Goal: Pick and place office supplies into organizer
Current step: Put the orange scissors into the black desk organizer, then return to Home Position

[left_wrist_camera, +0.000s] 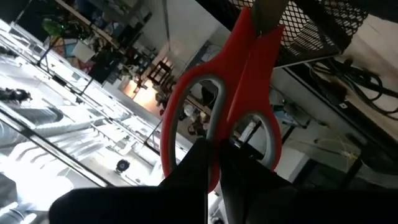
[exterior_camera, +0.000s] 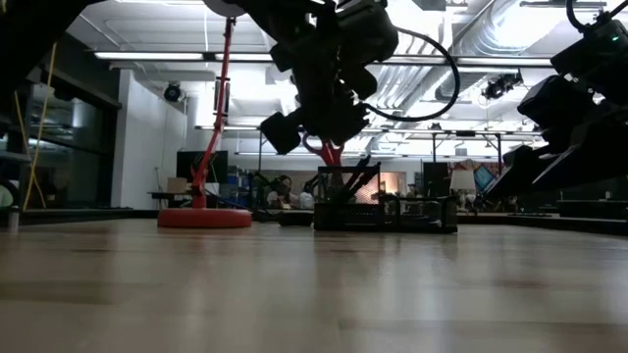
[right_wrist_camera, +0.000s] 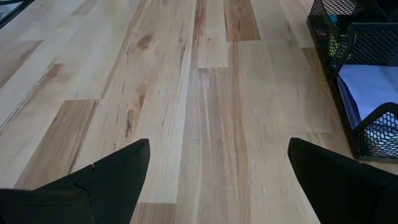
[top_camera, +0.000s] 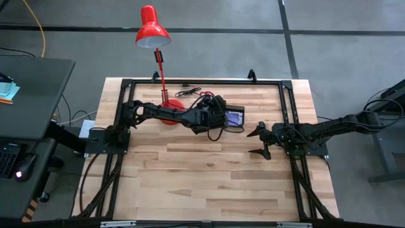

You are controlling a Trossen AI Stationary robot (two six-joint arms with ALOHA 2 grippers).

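the left gripper [left_wrist_camera: 211, 165] hangs over the organizer [exterior_camera: 385, 209], its fingers pinched on the red handles of the scissors [left_wrist_camera: 227, 99], which point down toward the black mesh. the organizer sits at the far side of the table [top_camera: 209, 171], just beside the lamp base [exterior_camera: 204, 218], with a purple notepad [top_camera: 235, 118] inside. the right gripper [right_wrist_camera: 217, 174] waits near the table's right edge, fingers spread wide, holding nothing.

I see red-handled scissors [left_wrist_camera: 230, 106] with grey-lined loops at my left gripper [left_wrist_camera: 211, 168], a black mesh organizer [right_wrist_camera: 364, 74] holding a purple notepad [right_wrist_camera: 373, 87], and a red lamp [top_camera: 152, 28].
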